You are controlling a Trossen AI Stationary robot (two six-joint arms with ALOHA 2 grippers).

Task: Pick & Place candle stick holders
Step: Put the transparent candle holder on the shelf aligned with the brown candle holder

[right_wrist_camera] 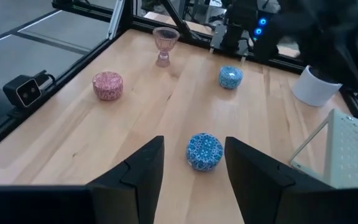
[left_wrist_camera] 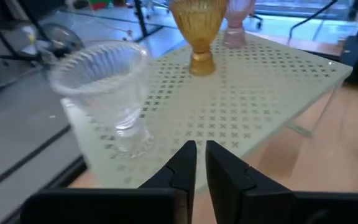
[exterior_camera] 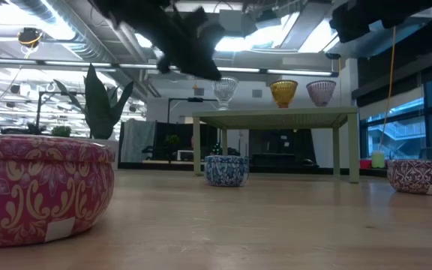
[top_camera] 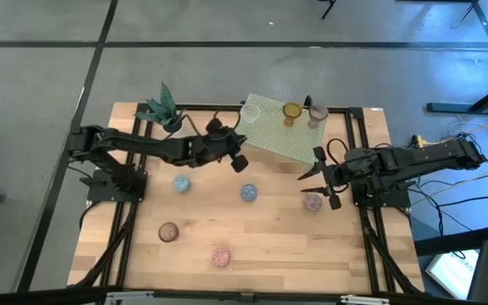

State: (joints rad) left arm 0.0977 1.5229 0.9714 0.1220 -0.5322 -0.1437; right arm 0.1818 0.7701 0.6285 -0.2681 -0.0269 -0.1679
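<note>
The green rack stands at the table's far middle with three glass holders on it: clear, amber and pinkish. My left gripper is shut and empty, just off the rack's near left corner, and faces the clear holder. My right gripper is open and empty at the table's right, beside a purple patterned holder. In its wrist view it points toward a blue holder. A light blue, a brownish and a pink holder rest on the table.
A white pot with a green plant stands at the far left, close to my left arm. The black frame rails run along the table's sides. Bare wood lies between the loose holders toward the near edge.
</note>
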